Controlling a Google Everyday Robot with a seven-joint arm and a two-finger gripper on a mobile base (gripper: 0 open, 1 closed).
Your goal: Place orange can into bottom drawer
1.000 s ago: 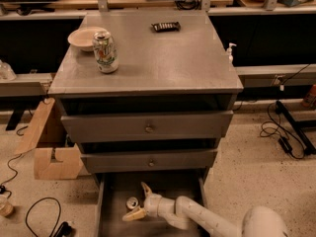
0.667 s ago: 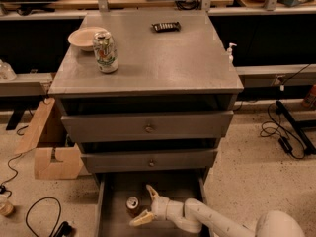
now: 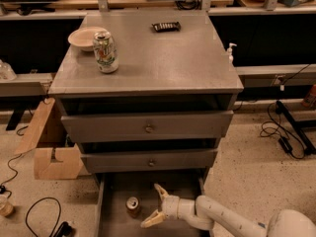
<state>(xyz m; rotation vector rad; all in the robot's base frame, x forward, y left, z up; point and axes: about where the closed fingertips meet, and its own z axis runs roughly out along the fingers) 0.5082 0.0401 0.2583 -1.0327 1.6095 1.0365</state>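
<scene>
The orange can (image 3: 132,206) stands upright on the flat grey floor of the open bottom drawer (image 3: 116,225), left of its middle, silver top up. My gripper (image 3: 154,207) is inside the drawer just right of the can, open, its two pale fingers (image 3: 160,190) spread apart and not touching the can. The white arm runs off to the lower right.
A white-green can (image 3: 105,51) and a beige bowl (image 3: 83,37) stand on the cabinet top at the left, a dark remote (image 3: 166,26) at the back. Two upper drawers with knobs (image 3: 148,129) are closed. A cardboard box (image 3: 52,152) and cables lie on the floor at the left.
The gripper has moved away from the orange can, which still stands free in the drawer. The gripper has drawn back to the right with its fingers spread.
</scene>
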